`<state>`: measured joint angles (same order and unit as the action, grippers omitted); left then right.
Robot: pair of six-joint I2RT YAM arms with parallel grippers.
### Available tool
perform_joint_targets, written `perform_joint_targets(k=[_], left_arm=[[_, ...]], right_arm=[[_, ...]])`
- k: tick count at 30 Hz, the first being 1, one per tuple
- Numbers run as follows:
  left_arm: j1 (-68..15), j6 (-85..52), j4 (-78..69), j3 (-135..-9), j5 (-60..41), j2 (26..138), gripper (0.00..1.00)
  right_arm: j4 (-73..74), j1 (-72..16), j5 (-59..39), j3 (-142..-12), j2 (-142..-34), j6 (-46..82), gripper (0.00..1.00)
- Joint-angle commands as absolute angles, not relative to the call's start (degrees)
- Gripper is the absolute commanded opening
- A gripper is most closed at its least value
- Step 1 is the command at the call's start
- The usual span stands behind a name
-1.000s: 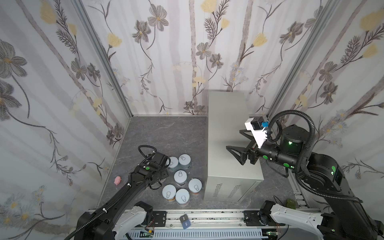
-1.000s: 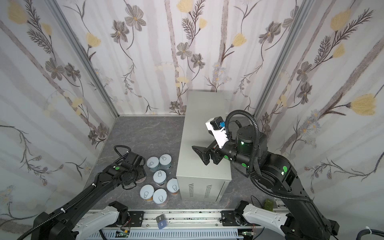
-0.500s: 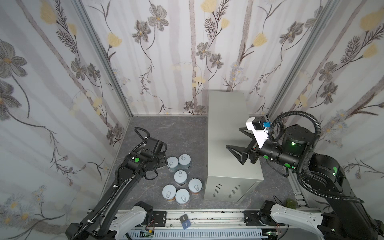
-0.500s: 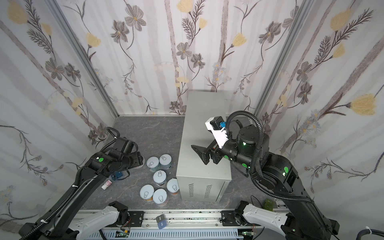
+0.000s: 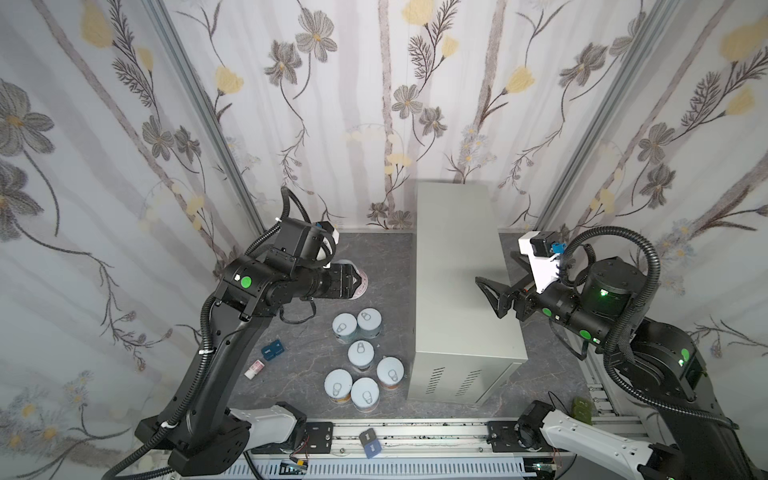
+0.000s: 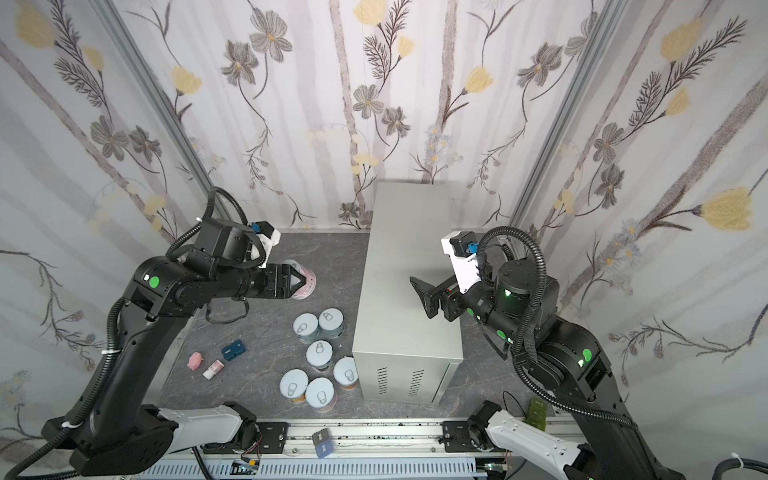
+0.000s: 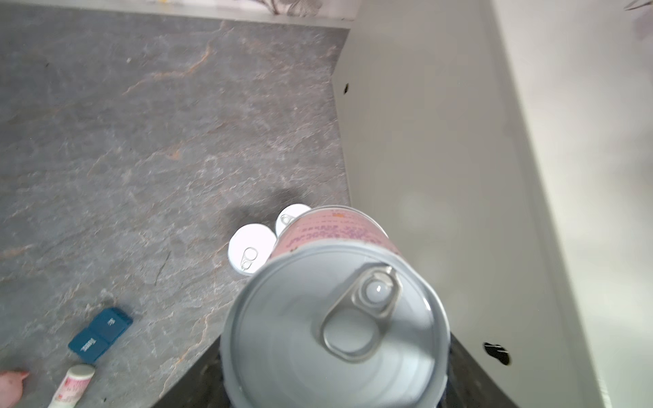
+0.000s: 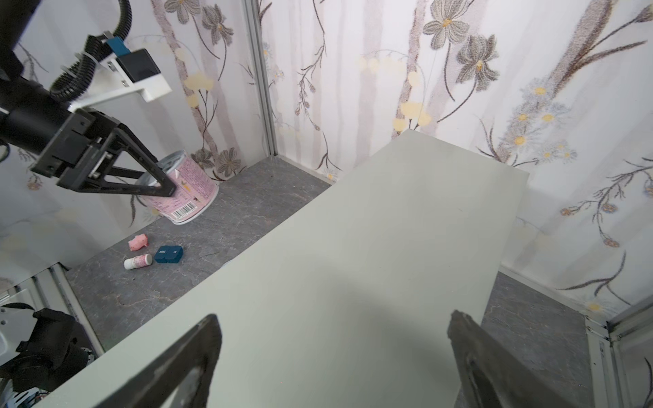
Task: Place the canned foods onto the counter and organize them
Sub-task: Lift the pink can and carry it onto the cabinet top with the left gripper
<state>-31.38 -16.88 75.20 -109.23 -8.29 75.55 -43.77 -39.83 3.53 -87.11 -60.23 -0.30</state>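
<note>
Canned foods [image 5: 360, 352]: six on the floor [image 5: 307, 365], one pink can [image 8: 192, 190] in the air.
The left fingers [image 8: 123, 189] are clamped on the tilted pink can, above the floor beside the desk [image 5: 453, 249]. The six stand clustered (lids up) near the desk's vented end. The right fingers [image 8: 198, 353] are spread wide and empty over the desk top.

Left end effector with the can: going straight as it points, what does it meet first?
Likely the side wall of the counter, the pink can in the left end effector touching first; depth unclear.
</note>
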Motion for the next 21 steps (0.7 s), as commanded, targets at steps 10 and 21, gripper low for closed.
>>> perform_joint_targets(k=[10,21], left_arm=[[-47.31,-13.97,84.46,-143.87,-4.66,95.63,0.00],[-55.77,-14.24,84.03,-156.54,-6.06,107.25,0.01]], right_arm=[[-42.94,-35.18,3.96,-82.25,-55.55,1.24,1.00],[-42.98,-35.20,-0.76,-78.39,-51.07,-1.47,1.00]])
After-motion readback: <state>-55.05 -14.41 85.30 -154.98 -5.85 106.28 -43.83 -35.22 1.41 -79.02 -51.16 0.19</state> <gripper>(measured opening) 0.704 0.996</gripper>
